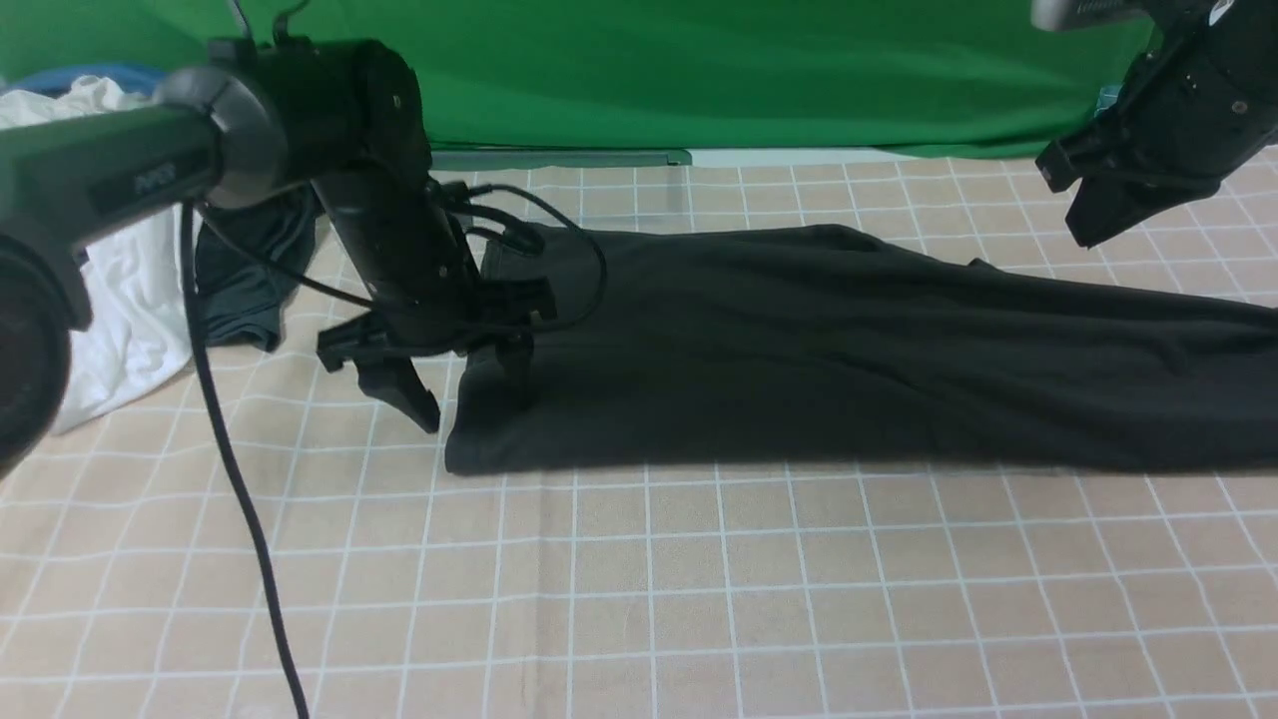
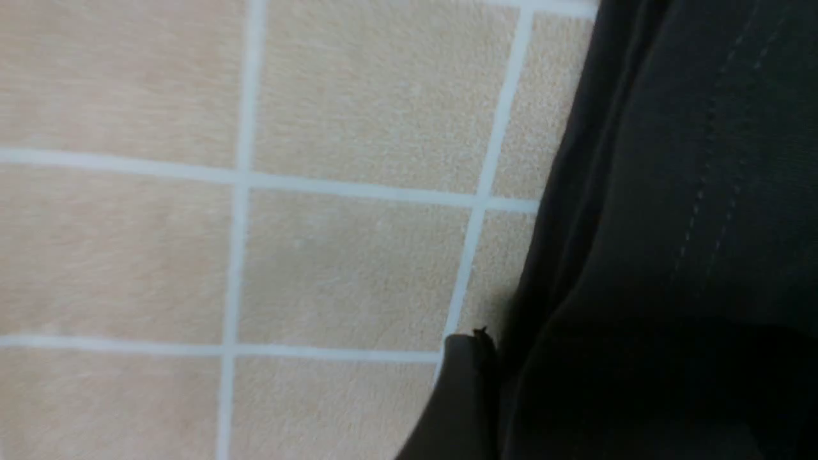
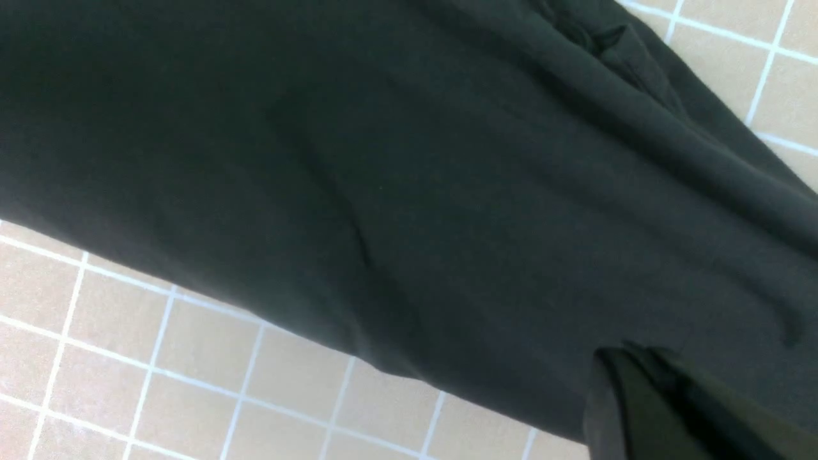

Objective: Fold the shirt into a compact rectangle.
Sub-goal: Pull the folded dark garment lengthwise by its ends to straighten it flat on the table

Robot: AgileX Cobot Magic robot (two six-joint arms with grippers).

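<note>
Your shirt (image 1: pixel 849 359) lies flat on the table (image 1: pixel 639 589), a long black strip running from centre-left to the right edge of the front frame. Left gripper (image 1: pixel 474 399) is at the strip's left end, jaws spread wide, one finger over the cloth and one beside it, gripping nothing. Right gripper (image 1: pixel 1088 225) hangs upper right above the shirt, closed and empty. White garment (image 1: pixel 130 290) and dark grey garment (image 1: pixel 250 280) are at far left.
</note>
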